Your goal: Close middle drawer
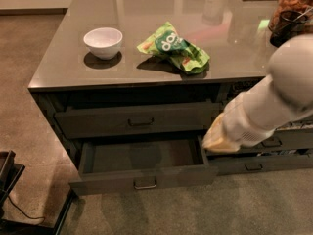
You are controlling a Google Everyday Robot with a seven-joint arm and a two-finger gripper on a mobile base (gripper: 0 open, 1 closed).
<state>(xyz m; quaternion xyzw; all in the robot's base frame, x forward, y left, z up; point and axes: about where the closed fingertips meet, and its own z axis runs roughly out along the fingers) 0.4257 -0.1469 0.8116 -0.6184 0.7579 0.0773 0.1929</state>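
The middle drawer (142,179) is pulled out far from the counter's left side. It has a low flat front with a small central pull handle (145,184) and a plain grey interior (142,154). My white arm reaches in from the right. My gripper (216,140) is at its yellowish end, beside the drawer's right rear corner, above the open interior's right edge. A taller-fronted wide drawer (139,121) sits just above and stands slightly out.
A white bowl (103,42) and a green snack bag (173,48) lie on the grey countertop (73,75). A jar (292,9) stands at the back right. Narrower drawers (254,166) stick out at the right. A black stand (9,177) is on the floor at the left.
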